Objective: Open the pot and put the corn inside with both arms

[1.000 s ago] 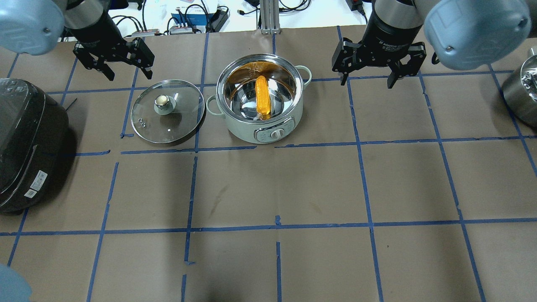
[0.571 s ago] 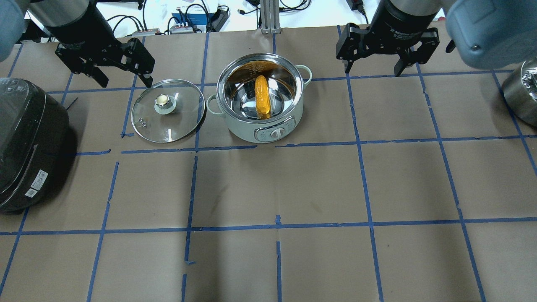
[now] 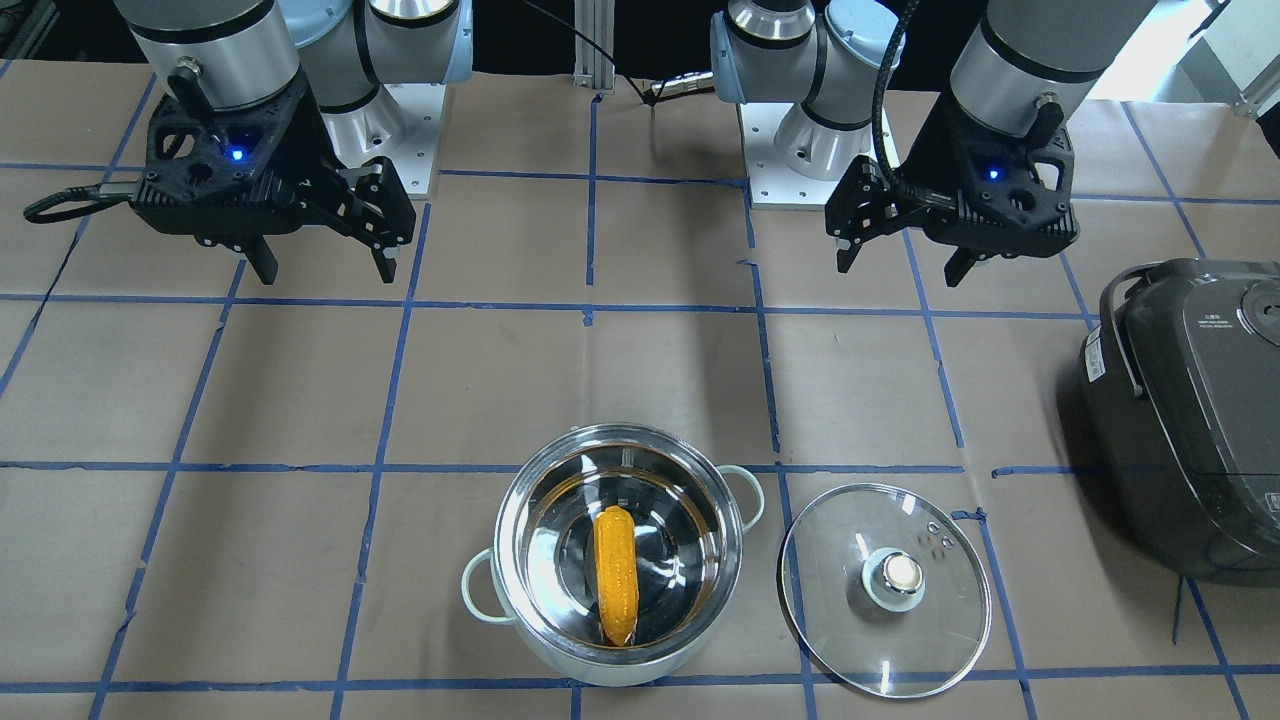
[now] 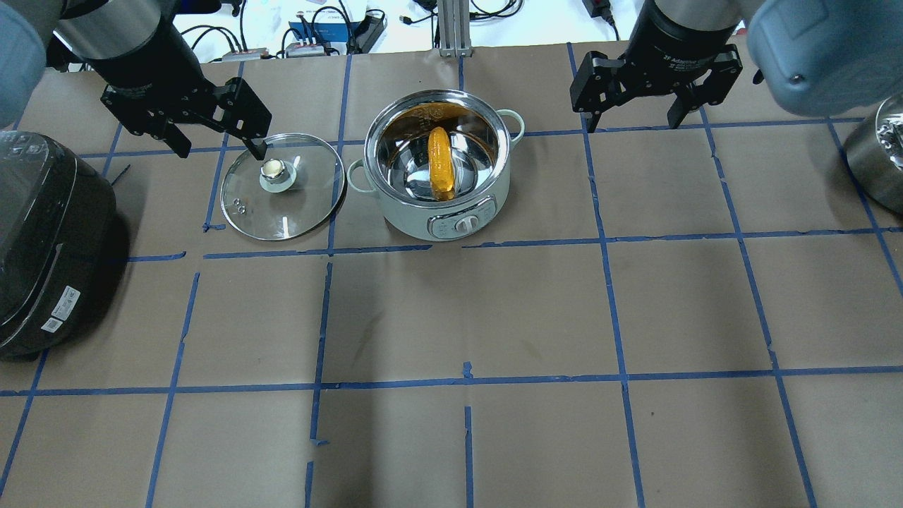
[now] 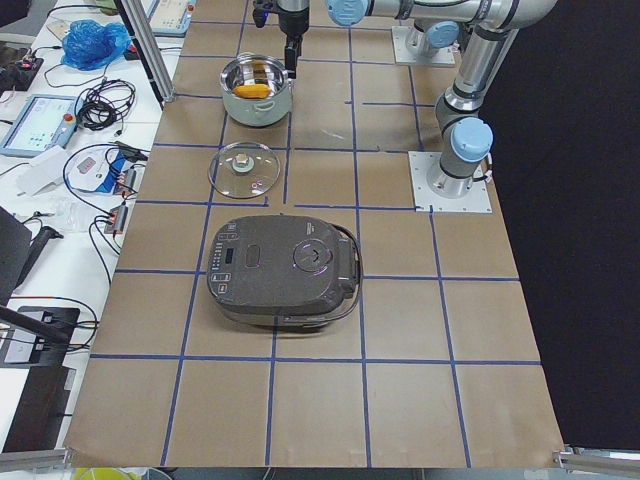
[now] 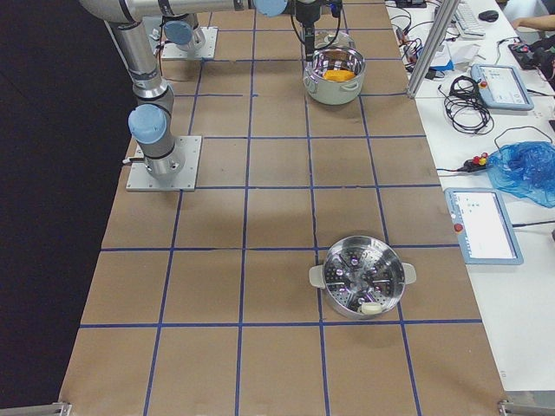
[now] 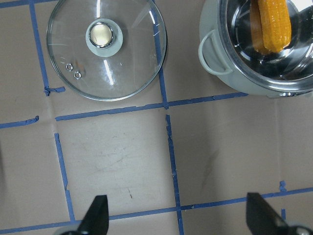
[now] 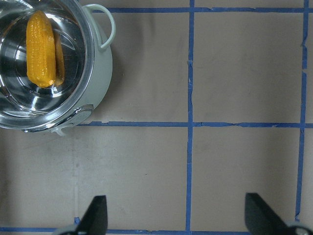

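The steel pot (image 4: 405, 219) stands open at mid-table, also in the front view (image 3: 690, 520). The yellow corn (image 4: 441, 164) lies inside it on the bottom (image 3: 616, 588), and shows in both wrist views (image 7: 275, 22) (image 8: 40, 49). The glass lid (image 4: 296, 204) lies flat on the table beside the pot on my left side (image 3: 850, 620) (image 7: 127, 63). My left gripper (image 4: 222, 152) (image 3: 900, 272) (image 7: 178, 218) is open, empty and raised. My right gripper (image 4: 631, 127) (image 3: 327, 277) (image 8: 178, 218) is open, empty and raised.
A dark rice cooker (image 4: 49, 240) (image 3: 1190, 410) sits at the table's left end. A steel steamer pot (image 4: 878, 155) (image 6: 362, 277) stands at the right end. Cables and devices (image 4: 310, 35) lie beyond the far edge.
Both open grippers have shifted a little in the overhead view: the right one toward the top, the left one toward the lid. Pot, corn and lid have not moved.
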Action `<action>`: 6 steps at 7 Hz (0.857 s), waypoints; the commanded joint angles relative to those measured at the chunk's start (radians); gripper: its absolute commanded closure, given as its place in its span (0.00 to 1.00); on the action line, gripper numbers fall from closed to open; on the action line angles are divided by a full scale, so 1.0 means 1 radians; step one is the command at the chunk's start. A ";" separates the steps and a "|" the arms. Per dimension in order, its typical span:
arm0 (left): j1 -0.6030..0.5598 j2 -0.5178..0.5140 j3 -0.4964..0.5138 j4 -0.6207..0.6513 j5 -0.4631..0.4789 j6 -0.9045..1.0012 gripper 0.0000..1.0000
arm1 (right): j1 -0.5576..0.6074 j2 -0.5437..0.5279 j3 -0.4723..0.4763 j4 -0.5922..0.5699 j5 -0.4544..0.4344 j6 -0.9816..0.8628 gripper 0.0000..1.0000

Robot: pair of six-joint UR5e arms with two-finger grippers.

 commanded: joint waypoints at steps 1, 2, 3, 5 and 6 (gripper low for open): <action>-0.002 0.009 -0.004 -0.003 0.001 0.000 0.00 | 0.001 0.004 -0.005 -0.004 0.008 -0.005 0.00; -0.002 0.027 -0.007 -0.009 0.003 -0.002 0.00 | 0.002 0.006 -0.005 -0.014 0.008 -0.005 0.00; -0.002 0.041 -0.025 -0.009 0.004 -0.002 0.00 | 0.004 0.004 -0.005 -0.013 0.004 -0.005 0.00; 0.000 0.047 -0.042 -0.003 0.006 -0.002 0.00 | 0.004 0.004 -0.008 -0.014 0.005 -0.007 0.00; 0.001 0.047 -0.040 -0.004 0.006 -0.002 0.00 | 0.004 0.004 -0.008 -0.014 0.007 -0.007 0.00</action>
